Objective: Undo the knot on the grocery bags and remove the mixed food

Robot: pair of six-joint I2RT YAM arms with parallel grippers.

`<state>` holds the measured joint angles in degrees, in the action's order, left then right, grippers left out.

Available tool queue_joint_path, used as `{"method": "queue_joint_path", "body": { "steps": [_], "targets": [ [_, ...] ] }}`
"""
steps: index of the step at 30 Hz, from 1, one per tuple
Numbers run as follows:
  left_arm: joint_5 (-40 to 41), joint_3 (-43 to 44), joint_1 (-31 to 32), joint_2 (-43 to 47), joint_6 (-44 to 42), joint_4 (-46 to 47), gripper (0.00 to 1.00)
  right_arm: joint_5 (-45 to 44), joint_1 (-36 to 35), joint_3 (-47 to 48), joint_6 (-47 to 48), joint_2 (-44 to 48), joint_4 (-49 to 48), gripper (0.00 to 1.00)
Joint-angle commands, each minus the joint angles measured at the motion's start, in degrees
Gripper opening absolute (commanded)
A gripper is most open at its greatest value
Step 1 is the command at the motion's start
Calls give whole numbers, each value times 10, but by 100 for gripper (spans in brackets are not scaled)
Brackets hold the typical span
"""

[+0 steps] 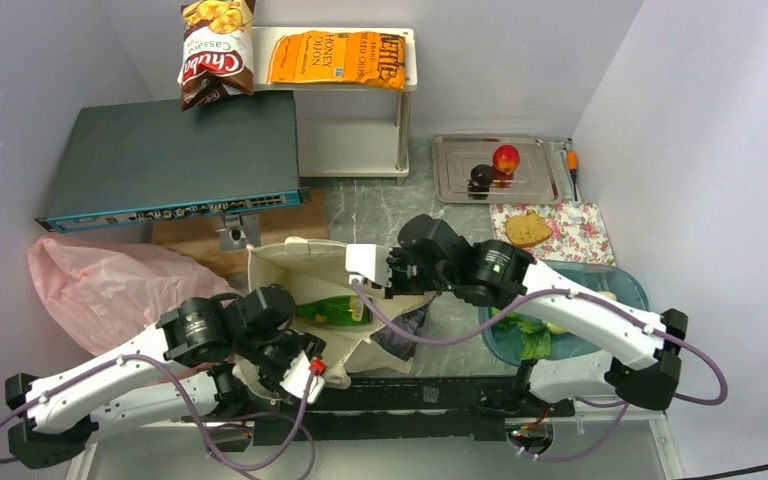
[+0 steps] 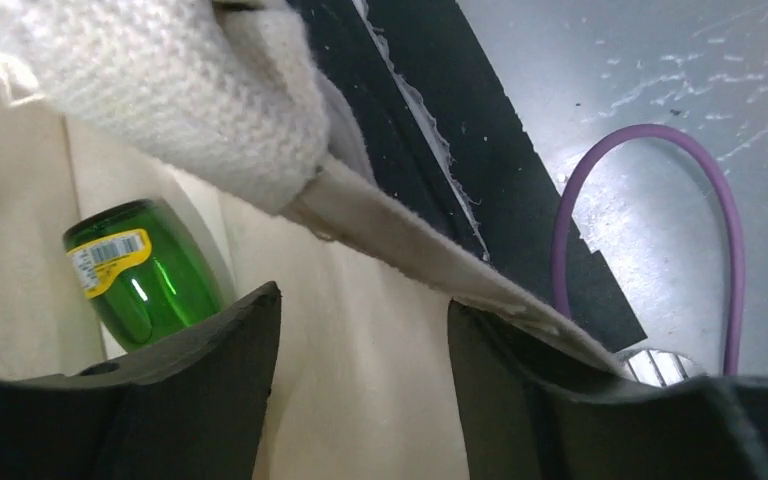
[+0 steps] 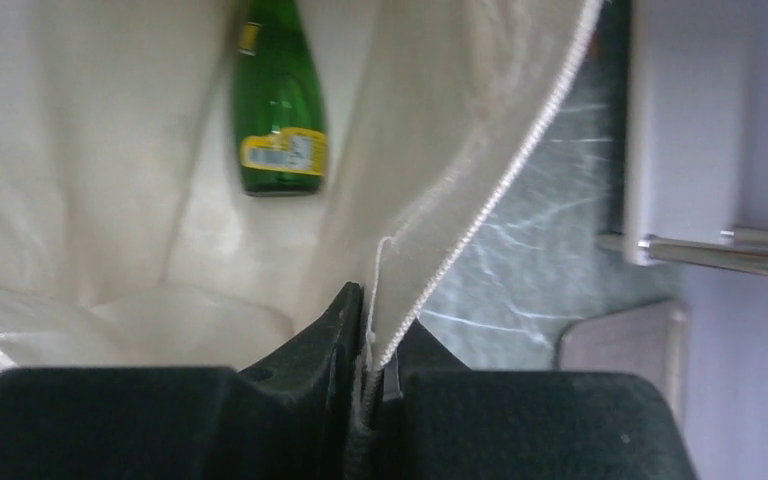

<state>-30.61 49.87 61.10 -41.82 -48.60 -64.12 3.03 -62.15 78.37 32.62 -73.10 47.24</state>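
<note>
The beige tote point(image 1: 290, 262) lies open at the table's centre with a green bottle point(image 1: 335, 312) inside. My right gripper point(image 1: 368, 262) is shut on the tote's far rim; the corded edge point(image 3: 480, 210) runs down between its jaws point(image 3: 375, 310), and the bottle point(image 3: 280, 110) lies beyond. My left gripper point(image 1: 300, 368) is at the near rim, open. In the left wrist view its jaws point(image 2: 360, 300) stand apart astride the cloth edge point(image 2: 410, 265), near the bottle point(image 2: 140, 270). The pink plastic bag point(image 1: 100, 285) lies crumpled at the left. Its knot does not show.
Two chip bags point(image 1: 218, 50) point(image 1: 338, 58) sit at the back, by a dark flat box point(image 1: 175, 155) and a white shelf point(image 1: 360, 140). A metal tray point(image 1: 540, 180) holds a red fruit point(image 1: 505, 157). Bread point(image 1: 527, 228) lies on a floral napkin. A blue dish point(image 1: 620, 285) holds greens point(image 1: 532, 338).
</note>
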Motion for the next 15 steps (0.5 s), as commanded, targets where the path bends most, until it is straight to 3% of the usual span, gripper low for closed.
{"method": "queue_joint_path", "body": {
  "steps": [1,5,9,11,15],
  "targets": [
    [71,-26,46,6,-1,44,75,-143,-16,-65,121,81,-212,0],
    [142,68,40,-28,68,83,89,-104,-16,-124,212,148,-262,0],
    [78,221,-5,-47,119,80,92,-35,-15,-191,290,210,-295,0],
    [94,277,-16,-53,142,99,94,-3,-15,-205,307,219,-306,0],
    [186,283,-24,-55,128,97,96,4,-15,-201,298,212,-320,0]
  ]
}}
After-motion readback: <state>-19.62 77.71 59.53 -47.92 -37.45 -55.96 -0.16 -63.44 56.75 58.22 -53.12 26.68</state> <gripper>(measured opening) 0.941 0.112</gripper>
